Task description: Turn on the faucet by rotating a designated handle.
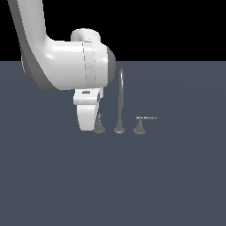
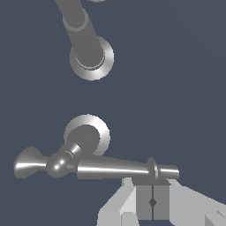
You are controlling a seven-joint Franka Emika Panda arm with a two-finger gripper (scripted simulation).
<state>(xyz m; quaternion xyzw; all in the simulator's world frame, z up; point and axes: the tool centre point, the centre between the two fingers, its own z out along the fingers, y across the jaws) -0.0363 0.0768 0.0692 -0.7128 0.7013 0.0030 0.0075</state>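
The small grey metal three-piece faucet (image 1: 119,106) stands on the flat dark blue-grey floor (image 1: 167,185), its pieces in a row across the exterior view. Count: one tall thin arched spout (image 1: 120,95) in the middle, two cone-based lever handles. The left-hand grey cone-based handle (image 1: 99,126) sits at the exterior view's left end of the row, just beside the white arm's gripper (image 1: 88,118). The mirror-image right-hand handle (image 1: 140,126) stands at the other end, its rod lying level and pointing to the exterior view's right.

In the wrist view the left handle's thin rod lever (image 2: 114,167) lies level over its cone base (image 2: 87,134), long axis across the frame, flared knob at one end, ringed tip at the other. The ringed tip lies over the grey finger pads (image 2: 152,201), which meet at a thin seam: jaws closed, gripping nothing.

One arm, one gripper.
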